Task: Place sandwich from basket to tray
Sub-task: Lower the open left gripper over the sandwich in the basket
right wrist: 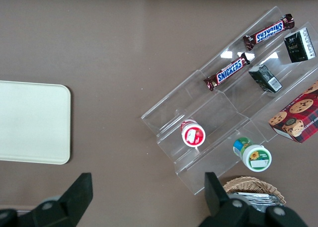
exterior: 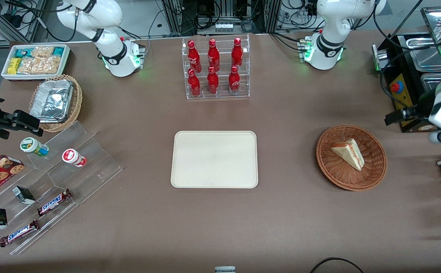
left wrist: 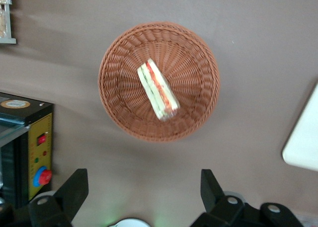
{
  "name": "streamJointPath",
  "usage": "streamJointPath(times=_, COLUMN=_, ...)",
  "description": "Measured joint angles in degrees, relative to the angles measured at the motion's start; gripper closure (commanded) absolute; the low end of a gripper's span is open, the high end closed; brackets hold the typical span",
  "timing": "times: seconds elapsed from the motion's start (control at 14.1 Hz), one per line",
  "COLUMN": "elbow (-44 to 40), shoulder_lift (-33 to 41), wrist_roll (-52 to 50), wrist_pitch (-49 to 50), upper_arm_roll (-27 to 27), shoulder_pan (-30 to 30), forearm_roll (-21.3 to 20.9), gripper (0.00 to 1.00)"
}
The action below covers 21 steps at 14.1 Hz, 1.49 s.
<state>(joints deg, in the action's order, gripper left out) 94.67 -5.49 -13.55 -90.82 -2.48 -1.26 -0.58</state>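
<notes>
From the front, the sandwich (exterior: 348, 153) lies on its side in the round reddish-brown basket (exterior: 372, 172), toward the working arm's end of the table; the cream tray (exterior: 214, 159) sits mid-table, well apart from the basket, with nothing on it; a clear rack of red bottles (exterior: 215, 68) stands farther from the front camera than the tray; the working arm shows only at the frame's edge, raised above the table beside the basket, so the gripper itself is hard to make out here. From the left wrist camera, the gripper (left wrist: 140, 192) hangs high above the table with its jaws spread wide and nothing between them; the two dark fingertips (left wrist: 74, 187) frame bare tabletop just beside the basket (left wrist: 112, 98), not yet over it; the sandwich (left wrist: 158, 89) rests near the basket's middle, its striped red and green cut edge facing up, lying on a slant; a corner of the tray (left wrist: 304, 142) shows nearby. From the right wrist camera, only the tray's edge (right wrist: 35, 122) and a clear stepped stand (right wrist: 218, 122) of snacks appear; nothing of the pick. The step in hand looks like the approach; to do it well, centre over the wedge, turn the wrist so the fingers close across the two flat bread faces rather than along its length, descend clear of the wicker rim, and squeeze lightly, since soft bread will likely crush or slip.
</notes>
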Motion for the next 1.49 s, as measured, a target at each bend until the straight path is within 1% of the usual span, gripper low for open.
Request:
streamJointPath(times=0.5, elbow=15.0, shoulder_lift=-0.2, wrist_roll=-13.8, wrist_pitch=-15.7, upper_arm_roll=0.0, shoulder_pan=0.0, forearm_roll=-0.1, gripper=0.0)
streamJointPath(times=0.78, elbow=25.4, shoulder_lift=-0.6, wrist_roll=-23.1, wrist_pitch=-31.1, upper_arm_roll=-0.1, shoulder_pan=0.9, forearm_roll=-0.1, gripper=0.0)
streamJointPath(times=0.92, elbow=29.7, shoulder_lift=-1.9, wrist_roll=-28.0, wrist_pitch=-36.8, upper_arm_roll=-0.1, shoulder_pan=1.2, forearm_roll=-0.1, gripper=0.0)
streamJointPath(times=1.2, elbow=31.2, shoulder_lift=-6.8, wrist_roll=-34.6, wrist_pitch=-41.8, upper_arm_roll=-0.1, shoulder_pan=1.2, forearm_roll=0.0, gripper=0.0)
streamJointPath(times=1.49, elbow=31.2, shoulder_lift=-8.8, wrist_roll=-35.7, wrist_pitch=-44.9, upper_arm_roll=0.0, shoulder_pan=1.2, forearm_roll=0.0, gripper=0.0)
